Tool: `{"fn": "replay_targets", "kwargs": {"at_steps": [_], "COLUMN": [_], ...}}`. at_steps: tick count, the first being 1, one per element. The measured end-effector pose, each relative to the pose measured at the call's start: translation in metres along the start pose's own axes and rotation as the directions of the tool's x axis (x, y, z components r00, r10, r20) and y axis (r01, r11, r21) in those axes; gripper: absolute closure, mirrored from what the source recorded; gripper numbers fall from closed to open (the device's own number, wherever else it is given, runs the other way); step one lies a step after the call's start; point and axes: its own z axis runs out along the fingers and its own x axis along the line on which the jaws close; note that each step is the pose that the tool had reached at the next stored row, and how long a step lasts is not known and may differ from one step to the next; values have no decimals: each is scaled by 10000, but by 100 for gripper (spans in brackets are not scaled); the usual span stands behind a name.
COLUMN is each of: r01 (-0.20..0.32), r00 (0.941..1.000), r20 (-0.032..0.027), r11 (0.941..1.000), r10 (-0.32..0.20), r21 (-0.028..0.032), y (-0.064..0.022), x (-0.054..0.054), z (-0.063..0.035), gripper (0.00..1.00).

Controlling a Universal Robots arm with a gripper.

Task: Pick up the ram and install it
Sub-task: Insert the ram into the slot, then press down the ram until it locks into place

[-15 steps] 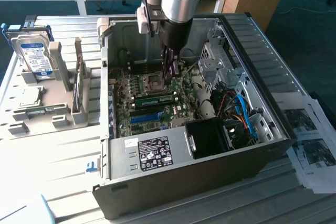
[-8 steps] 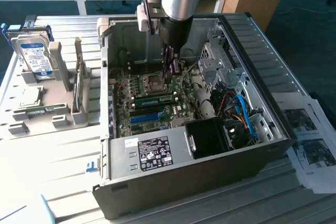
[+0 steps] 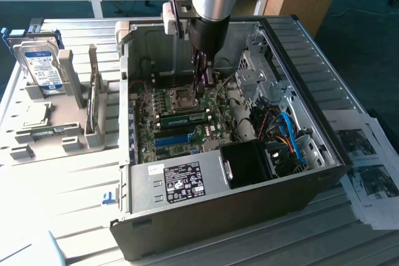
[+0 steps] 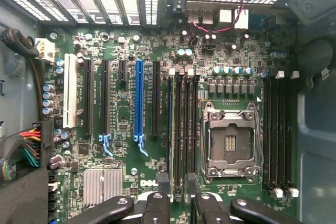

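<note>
The ram (image 3: 184,118) is a long green stick that stands on edge in a black slot of the motherboard (image 3: 163,130), beside the CPU socket (image 3: 185,96). The wrist view looks straight down on the ram (image 4: 170,129), which appears edge-on as a thin line among the slots next to the socket (image 4: 230,142). My gripper (image 3: 204,87) hangs inside the open computer case just above the board, over the far end of the ram. Its two black fingers (image 4: 157,203) are apart, the gripper (image 4: 180,205) is open, and nothing is held between them.
The case walls (image 3: 312,73) enclose the board. A black fan shroud (image 3: 249,163) and blue and orange cables (image 3: 290,138) crowd the exterior view's right. On the left, a grey fixture (image 3: 75,91) holds a hard drive (image 3: 40,66). Printed papers (image 3: 368,166) lie at the right.
</note>
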Motion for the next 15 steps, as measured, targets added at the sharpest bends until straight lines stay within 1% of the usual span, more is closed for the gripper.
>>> {"fn": "replay_targets", "kwargs": {"at_steps": [7, 15], "r01": [0, 0], "r00": [10000, 10000], "r20": [-22, -23], "r11": [10000, 10000], "r10": [0, 0], "r21": [0, 0], "y": [1, 1], "x": [-3, -4], "z": [-44, -48], "gripper": [75, 75]}}
